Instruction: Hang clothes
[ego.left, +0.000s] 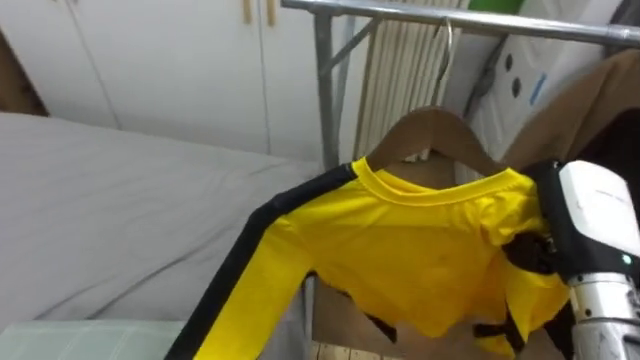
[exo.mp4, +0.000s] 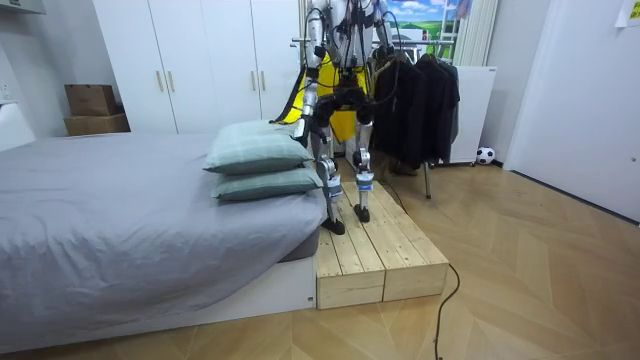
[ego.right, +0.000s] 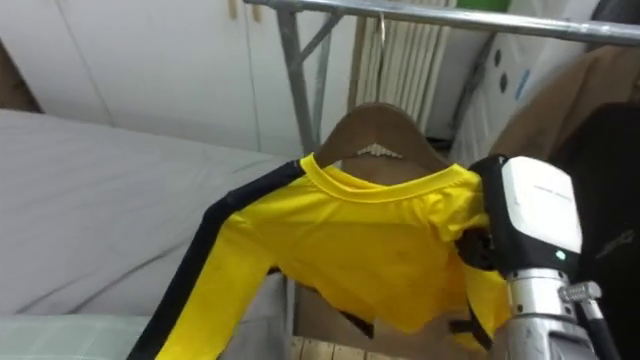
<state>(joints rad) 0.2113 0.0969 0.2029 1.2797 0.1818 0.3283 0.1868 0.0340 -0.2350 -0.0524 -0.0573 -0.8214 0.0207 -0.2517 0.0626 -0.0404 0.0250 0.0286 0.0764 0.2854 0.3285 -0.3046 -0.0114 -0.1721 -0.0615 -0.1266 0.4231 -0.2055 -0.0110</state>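
In a bedroom with a wood floor (exo.mp4: 530, 270) and a white wardrobe (exo.mp4: 200, 60), we see the robot standing on a low wooden platform (exo.mp4: 390, 250) laid between the grey bed (exo.mp4: 110, 230) and the clothes rack (ego.left: 480, 22), facing the rack. One yellow shirt (ego.left: 420, 260) with a black stripe down its sleeve sits on one wooden hanger (ego.left: 440, 130) just below the rack's metal rail; the hanger's wire hook reaches up to that rail, though we cannot tell whether it bears on it. The right robot hand (ego.left: 530, 250) is at the shirt's shoulder, on the side of the rack away from the bed, its fingers lost in the yellow cloth, so we cannot tell whether they pinch it. Several dark garments (exo.mp4: 420, 100) hang further along the rack. We count two pillows (exo.mp4: 258, 150) stacked on the bed's end nearest the rack, two cardboard boxes (exo.mp4: 92, 110) well away from it by the wardrobe, and one football (exo.mp4: 485, 156) on the floor beyond it.
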